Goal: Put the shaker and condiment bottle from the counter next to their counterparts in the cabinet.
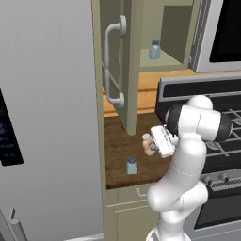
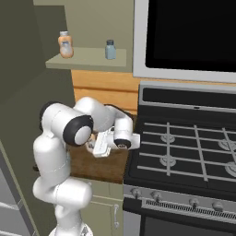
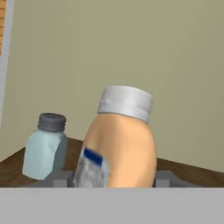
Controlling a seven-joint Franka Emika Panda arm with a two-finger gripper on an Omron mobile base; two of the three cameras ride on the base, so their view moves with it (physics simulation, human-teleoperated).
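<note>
On the cabinet [image 2: 27, 55] shelf stand an orange-tan bottle [image 2: 66, 44] and, apart to its right, a bluish grey-capped shaker [image 2: 110, 49]; below, the white arm's wrist reaches over the dark wood counter [image 2: 99, 167] beside the black stove [image 2: 184, 152], gripper [image 2: 93, 146] fingers hidden.

**Flat, even rendered light**

My views are evenly lit, with no glare and only soft shading inside the cabinet [image 1: 141, 28]. Edges look slightly coarse. From my hand, the condiment bottle [image 3: 120, 144] looms close, its label smeared.
</note>
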